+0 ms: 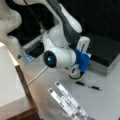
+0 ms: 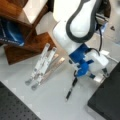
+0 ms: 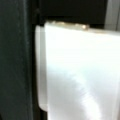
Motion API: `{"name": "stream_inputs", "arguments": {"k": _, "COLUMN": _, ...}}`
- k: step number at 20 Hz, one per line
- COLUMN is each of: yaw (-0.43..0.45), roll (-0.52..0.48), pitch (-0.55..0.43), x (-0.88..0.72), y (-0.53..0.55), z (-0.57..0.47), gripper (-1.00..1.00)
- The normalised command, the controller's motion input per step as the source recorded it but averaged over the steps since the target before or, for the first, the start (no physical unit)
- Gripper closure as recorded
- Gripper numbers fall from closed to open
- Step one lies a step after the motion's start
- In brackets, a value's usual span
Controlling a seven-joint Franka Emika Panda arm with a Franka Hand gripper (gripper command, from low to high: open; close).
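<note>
The gripper (image 2: 75, 72) hangs low over the bench (image 2: 50, 100), just above a black pen (image 2: 71, 88) (jaws fully open).

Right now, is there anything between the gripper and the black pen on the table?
Nothing visible stands between them. In a front view the gripper is low over the table, right by the near end of the pen. The metal strips lie close together, toward that view's left.

The white arm (image 1: 63, 27) bends down low over the table, its blue-fitted gripper (image 2: 81, 68) hanging near the surface in both front views.
</note>
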Motion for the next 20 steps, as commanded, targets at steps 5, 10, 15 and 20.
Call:
{"name": "stream_inputs", "arguments": {"k": 5, "yaw": -0.123, "roll": 0.195, "pitch": -0.078, "x": -0.14, "y": 0.04, "z": -0.05, "gripper": -1.00}}
{"name": "stream_inputs", "arguments": {"k": 10, "yaw": -0.118, "roll": 0.171, "pitch": -0.075, "x": -0.13, "y": 0.01, "z": -0.03, "gripper": -1.00}}
{"name": "stream_inputs", "arguments": {"k": 15, "yaw": -0.122, "roll": 0.157, "pitch": -0.083, "x": -0.10, "y": -0.01, "z": -0.04, "gripper": -1.00}}
{"name": "stream_inputs", "arguments": {"k": 20, "yaw": -0.130, "roll": 0.172, "pitch": -0.066, "x": -0.03, "y": 0.00, "z": -0.03, "gripper": -1.00}}
